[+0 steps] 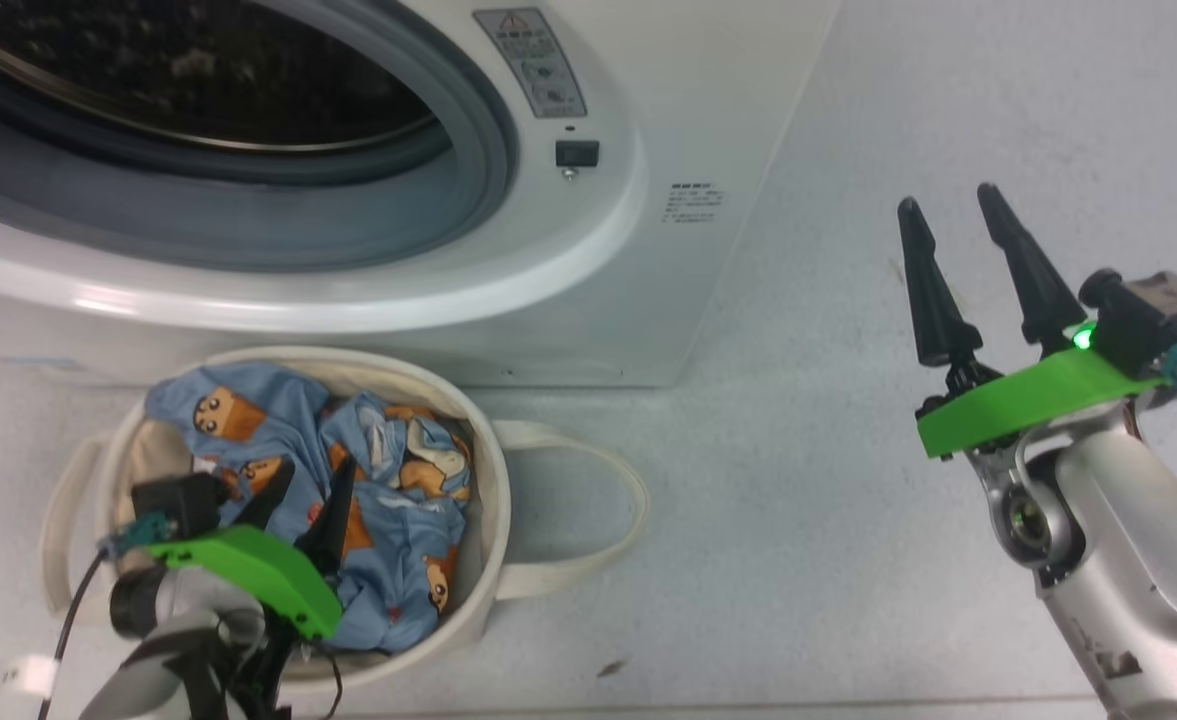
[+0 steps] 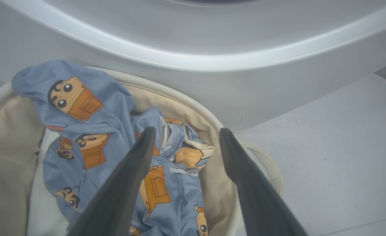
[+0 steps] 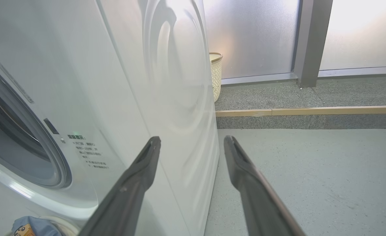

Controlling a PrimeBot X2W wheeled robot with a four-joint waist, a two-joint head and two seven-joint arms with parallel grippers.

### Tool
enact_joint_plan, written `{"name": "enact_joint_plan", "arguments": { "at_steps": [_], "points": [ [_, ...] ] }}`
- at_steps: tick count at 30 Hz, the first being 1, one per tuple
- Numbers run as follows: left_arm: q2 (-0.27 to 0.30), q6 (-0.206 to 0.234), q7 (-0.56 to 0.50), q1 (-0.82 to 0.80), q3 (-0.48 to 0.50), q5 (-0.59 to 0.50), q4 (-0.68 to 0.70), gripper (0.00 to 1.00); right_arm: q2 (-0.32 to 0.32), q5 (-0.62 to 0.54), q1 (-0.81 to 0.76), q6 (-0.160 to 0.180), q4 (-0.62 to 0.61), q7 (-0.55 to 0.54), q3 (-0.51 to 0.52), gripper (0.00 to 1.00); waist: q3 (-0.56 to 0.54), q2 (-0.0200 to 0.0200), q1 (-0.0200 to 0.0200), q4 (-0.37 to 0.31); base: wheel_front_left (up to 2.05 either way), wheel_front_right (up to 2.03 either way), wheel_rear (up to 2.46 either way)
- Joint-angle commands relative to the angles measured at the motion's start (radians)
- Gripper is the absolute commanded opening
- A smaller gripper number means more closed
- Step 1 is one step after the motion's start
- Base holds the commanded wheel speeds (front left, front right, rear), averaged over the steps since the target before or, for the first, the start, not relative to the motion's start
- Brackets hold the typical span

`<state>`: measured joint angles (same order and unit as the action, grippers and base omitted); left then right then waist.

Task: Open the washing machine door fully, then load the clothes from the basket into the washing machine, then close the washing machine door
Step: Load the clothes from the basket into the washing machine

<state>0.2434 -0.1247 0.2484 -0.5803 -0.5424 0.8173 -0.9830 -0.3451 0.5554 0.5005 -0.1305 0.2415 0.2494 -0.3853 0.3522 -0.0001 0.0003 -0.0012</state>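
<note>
The clothes (image 2: 91,137) lie bunched in the basket (image 1: 493,480), directly under and ahead of the left pincer (image 1: 313,485). The heap's highest fold sits off to the outer side of its left finger, and a thinner ridge of cloth lies between the two fingers. The pincer is spread wide with nothing pinched. Whether the tips already touch the fabric cannot be told.

The step in hand looks like the first grab. It would go best by pushing down into the thick middle of the bundle, so that both fingers sink past several folds before pressing together. The right finger hangs close to the basket's inner wall, so a small shift toward the heap should keep the canvas and the strap handle (image 1: 598,500) out of the pinch. Then lift straight up before swinging to the washing machine (image 1: 648,250), whose drum (image 1: 198,80) gapes just beyond the fingertips.

The left arm (image 1: 158,640) rises from below, with the wrist bent so the fingers slant forward and down into the basket. The right pincer (image 1: 948,200) is also spread and empty. It is held well off to the side over bare floor (image 1: 828,520), its fingers aimed past the machine's flank, and the right arm (image 1: 1128,520) is angled up behind it.
</note>
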Motion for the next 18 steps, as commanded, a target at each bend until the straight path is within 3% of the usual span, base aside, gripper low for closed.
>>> {"name": "enact_joint_plan", "arguments": {
  "at_steps": [1,18],
  "points": [
    [0.024,-0.006,0.009,-0.033,0.017,0.014,0.003,1.00,-0.011,-0.007,0.011,0.000,-0.035,0.012,-0.013,1.00,0.022,0.0001,-0.0003,-0.005,0.00,0.00,0.00],
    [0.048,-0.006,-0.168,-0.156,-0.214,0.140,-0.141,1.00,0.001,-0.045,0.044,0.000,-0.082,-0.009,0.012,1.00,0.131,0.0001,-0.0003,-0.071,0.00,0.00,0.00]
  ]
}}
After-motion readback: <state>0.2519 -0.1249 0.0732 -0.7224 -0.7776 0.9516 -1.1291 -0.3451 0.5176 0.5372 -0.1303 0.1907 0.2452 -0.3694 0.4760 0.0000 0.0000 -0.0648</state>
